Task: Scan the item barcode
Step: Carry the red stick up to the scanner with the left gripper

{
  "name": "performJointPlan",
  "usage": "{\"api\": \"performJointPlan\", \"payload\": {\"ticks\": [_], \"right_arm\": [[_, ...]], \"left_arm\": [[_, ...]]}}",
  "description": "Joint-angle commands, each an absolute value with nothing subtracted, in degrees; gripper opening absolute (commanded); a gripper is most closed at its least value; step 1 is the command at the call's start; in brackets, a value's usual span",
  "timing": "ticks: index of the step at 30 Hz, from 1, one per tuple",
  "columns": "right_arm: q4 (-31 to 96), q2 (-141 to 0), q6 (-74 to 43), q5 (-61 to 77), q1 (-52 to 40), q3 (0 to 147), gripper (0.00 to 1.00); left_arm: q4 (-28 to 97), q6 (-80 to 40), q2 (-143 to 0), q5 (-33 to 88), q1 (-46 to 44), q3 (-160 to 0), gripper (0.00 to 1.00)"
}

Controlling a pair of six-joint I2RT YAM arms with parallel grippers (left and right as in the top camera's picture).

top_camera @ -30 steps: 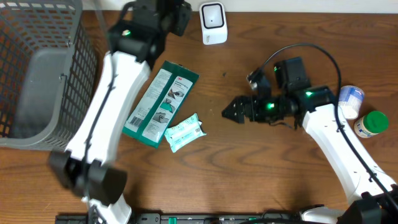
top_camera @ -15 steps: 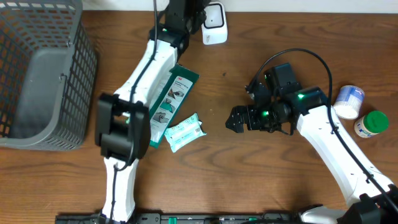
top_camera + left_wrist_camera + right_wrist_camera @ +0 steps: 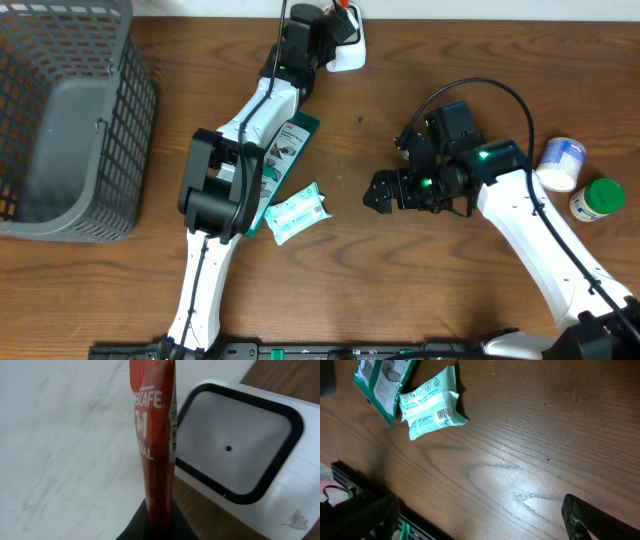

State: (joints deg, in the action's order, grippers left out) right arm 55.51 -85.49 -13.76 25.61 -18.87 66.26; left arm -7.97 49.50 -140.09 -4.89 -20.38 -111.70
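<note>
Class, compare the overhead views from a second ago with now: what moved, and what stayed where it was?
The left gripper, shut on the red sachet, moved along the table's far edge to the white scanner and now holds the sachet before its window. The right gripper, open, barely shifted. The green package, wipes pack and basket stayed put.

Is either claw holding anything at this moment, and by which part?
The left claw grips the red coffee sachet by one end, next to the white scanner. The right claw is open and holds nothing.
</note>
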Motion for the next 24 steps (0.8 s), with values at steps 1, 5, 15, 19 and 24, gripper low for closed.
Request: {"api": "performJointPlan", "payload": {"ticks": [1,5,15,19,24], "right_arm": [[55.5,-84.8,-13.0,25.3,-19.1,66.5,0.99],[55.5,-84.8,-13.0,25.3,-19.1,66.5,0.99],[55.5,-84.8,-13.0,25.3,-19.1,66.5,0.99],[55.5,-84.8,-13.0,25.3,-19.1,66.5,0.99],[55.5,-84.8,-13.0,25.3,-19.1,66.5,0.99]], "left_arm": [[-8.2,53.9,-142.1,-5.1,-20.8,-112.1,0.07],[-8.0,57.4,-142.1,-5.2,-20.8,-112.1,0.07],[-7.6,59.5,-142.1,-5.2,-21.0,-112.0,0.07],[-7.7,59.5,-142.1,-5.2,-21.0,-112.0,0.07],[-8.0,57.6,-141.0,-5.0,-21.0,-112.0,0.07]]}}
